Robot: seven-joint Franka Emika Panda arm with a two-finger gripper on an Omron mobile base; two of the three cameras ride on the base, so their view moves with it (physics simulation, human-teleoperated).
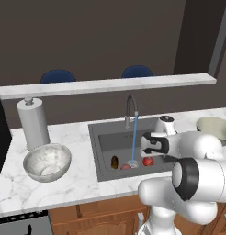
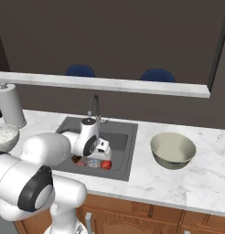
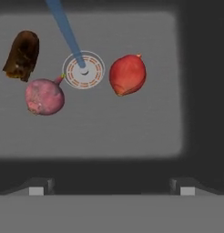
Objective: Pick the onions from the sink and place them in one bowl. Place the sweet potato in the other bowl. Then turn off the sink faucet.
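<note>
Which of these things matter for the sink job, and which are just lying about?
Job: bright red onion, pinkish onion, sweet potato, sink, olive-beige bowl, grey mottled bowl, faucet, running.

Lying about: paper towel roll, blue chairs.

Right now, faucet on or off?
On. A blue stream runs from the faucet spout down to the drain in the sink.

No lettering, label, brand, number or sign is legible anywhere in this kitchen scene: the surfaces in all three views are plain and unmarked.
</note>
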